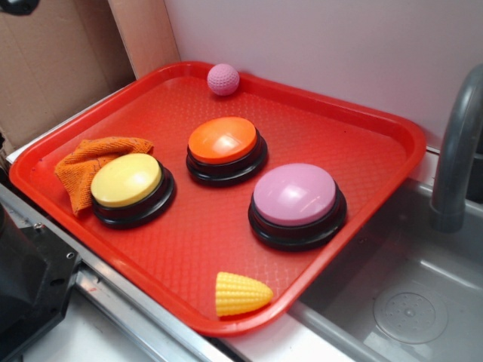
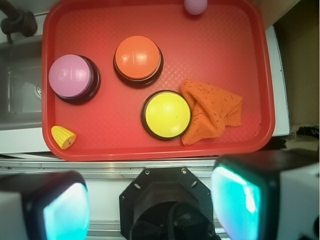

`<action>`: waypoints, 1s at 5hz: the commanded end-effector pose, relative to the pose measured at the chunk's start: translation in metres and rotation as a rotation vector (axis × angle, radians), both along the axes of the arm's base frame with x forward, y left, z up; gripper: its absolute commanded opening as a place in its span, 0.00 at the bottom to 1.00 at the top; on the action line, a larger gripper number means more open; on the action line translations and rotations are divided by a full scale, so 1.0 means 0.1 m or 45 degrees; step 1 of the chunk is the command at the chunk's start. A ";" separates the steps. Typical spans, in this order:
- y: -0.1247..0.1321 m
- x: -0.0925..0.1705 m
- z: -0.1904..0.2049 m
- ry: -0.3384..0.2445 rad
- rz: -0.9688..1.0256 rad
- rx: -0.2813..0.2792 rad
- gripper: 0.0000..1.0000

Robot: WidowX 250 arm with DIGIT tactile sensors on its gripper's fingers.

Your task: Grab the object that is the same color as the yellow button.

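In the exterior view, a red tray [image 1: 362, 113] is sitting on the table beside a sink [image 1: 407, 302] with a grey faucet [image 1: 456, 151]. The toy corn piece [image 1: 241, 293] is lying on its side near the tray's front edge, its tapered tip pointing toward the sink, well apart from the buttons. The yellow button [image 1: 127, 181] is standing at the left, touching an orange cloth [image 1: 90, 162] that is bunching up behind it. An orange button [image 1: 223, 141] is sitting toward the middle and a pink button [image 1: 295, 194] toward the right. A pink ball [image 1: 223, 78] is resting against the far rim. The hand is only just showing in the top left corner of this view.

In the wrist view, the camera is looking down on the tray [image 2: 150, 150] from above. The hand [image 2: 150, 205] is hanging over the table edge, short of the tray; its two fingers [image 2: 65, 210] are standing wide apart and gripping nothing. The corn piece [image 2: 63, 136] is lying in the tray's lower left corner, just below the pink button [image 2: 71, 76]. The yellow button [image 2: 166, 114] is sitting near the middle, the cloth [image 2: 212, 112] touching its right side. The orange button [image 2: 137, 57] and the ball [image 2: 195, 6] are lying farther off.
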State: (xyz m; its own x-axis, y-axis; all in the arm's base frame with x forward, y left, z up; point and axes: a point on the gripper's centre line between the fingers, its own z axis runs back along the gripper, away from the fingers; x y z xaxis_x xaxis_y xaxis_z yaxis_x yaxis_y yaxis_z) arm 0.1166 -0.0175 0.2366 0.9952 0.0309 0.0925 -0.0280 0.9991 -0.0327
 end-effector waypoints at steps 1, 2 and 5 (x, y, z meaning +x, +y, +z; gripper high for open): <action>0.00 0.00 0.00 0.000 0.000 0.000 1.00; -0.22 0.08 -0.12 -0.017 -0.180 0.020 1.00; -1.04 0.31 -0.70 -0.175 -0.485 0.053 1.00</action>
State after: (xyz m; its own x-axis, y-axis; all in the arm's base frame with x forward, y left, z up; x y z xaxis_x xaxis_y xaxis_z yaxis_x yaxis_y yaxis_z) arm 0.1482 -0.1194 0.1571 0.9162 -0.3549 0.1863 0.3532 0.9345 0.0433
